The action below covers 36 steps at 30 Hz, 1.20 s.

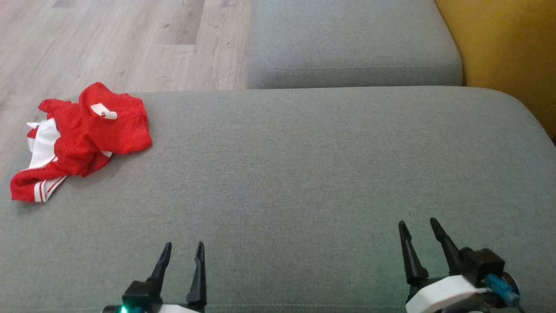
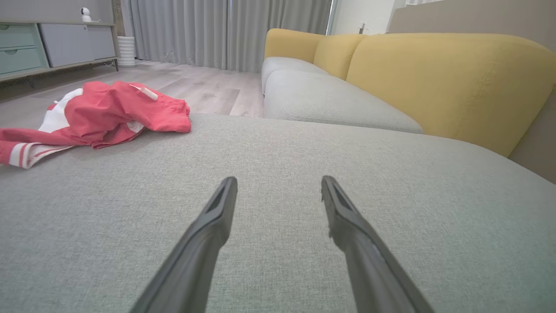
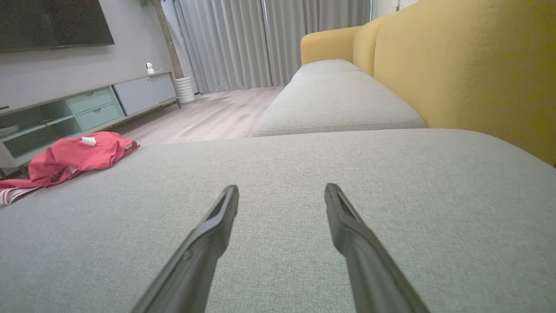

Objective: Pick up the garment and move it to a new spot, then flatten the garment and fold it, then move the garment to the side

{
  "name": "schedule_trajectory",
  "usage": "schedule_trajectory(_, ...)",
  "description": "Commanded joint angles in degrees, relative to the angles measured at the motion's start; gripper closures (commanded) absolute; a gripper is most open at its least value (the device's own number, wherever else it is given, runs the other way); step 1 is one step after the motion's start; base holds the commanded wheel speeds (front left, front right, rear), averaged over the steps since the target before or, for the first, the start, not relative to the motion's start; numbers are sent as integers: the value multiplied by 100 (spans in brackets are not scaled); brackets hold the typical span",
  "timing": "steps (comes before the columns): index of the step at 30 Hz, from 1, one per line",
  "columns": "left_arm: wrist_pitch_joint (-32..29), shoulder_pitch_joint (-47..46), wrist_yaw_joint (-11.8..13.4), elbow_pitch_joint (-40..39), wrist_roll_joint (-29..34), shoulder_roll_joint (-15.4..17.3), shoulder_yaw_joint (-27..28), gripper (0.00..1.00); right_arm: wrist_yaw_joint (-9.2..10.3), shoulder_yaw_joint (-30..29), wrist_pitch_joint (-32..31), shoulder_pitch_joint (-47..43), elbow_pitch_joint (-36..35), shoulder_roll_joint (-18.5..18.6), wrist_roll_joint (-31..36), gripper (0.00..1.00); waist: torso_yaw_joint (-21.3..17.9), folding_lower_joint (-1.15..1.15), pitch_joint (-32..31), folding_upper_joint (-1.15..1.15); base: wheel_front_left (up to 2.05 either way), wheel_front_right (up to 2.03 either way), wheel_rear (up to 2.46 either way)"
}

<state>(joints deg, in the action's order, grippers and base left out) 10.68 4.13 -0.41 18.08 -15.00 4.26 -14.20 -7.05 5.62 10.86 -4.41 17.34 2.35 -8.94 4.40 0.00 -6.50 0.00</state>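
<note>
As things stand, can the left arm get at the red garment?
Probably yes. The left gripper is open, and only bare grey cushion lies between it and the crumpled garment at the cushion's far left edge, though the reach looks long.

Bunched at the sofa's (image 1: 304,174) far left corner, the garment (image 1: 82,139) hides its shape in folds. The head view's bottom edge crops the left end effector (image 1: 183,245) and right end effector (image 1: 418,221).

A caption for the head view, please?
Left claw and right claw open over grey cushion; crumpled red garment lies far left.
</note>
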Motion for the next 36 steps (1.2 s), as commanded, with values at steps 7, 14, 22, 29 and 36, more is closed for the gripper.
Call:
schedule_trajectory(7, 112, -94, 122, -243, 459, 73, 47, 0, -44, 231, 140, 122, -142, 53, 536, 0, 12, 0, -67, 0, 0, 0, 0)
schedule_trajectory(14, 42, -37, 161, -276, 390, 107, 85, 0, -44, 227, 128, 99, -101, 53, 526, 0, 16, 0, -92, 0, 0, 0, 0)
schedule_trajectory(22, 11, 12, 201, -311, 320, 146, 94, 0, -44, 221, 117, 74, -71, 53, 477, 0, 29, 0, -111, 0, 0, 0, 0)
schedule_trajectory(29, -11, 21, 234, -342, 275, 172, 86, 0, -44, 212, 123, 87, -60, 53, 468, 0, 22, 0, -101, 0, 0, 0, 0)
schedule_trajectory(36, -40, 17, 264, -352, 244, 190, 72, 0, -44, 188, 137, 96, -70, 53, 466, 0, 22, 0, -94, 0, 0, 0, 0)
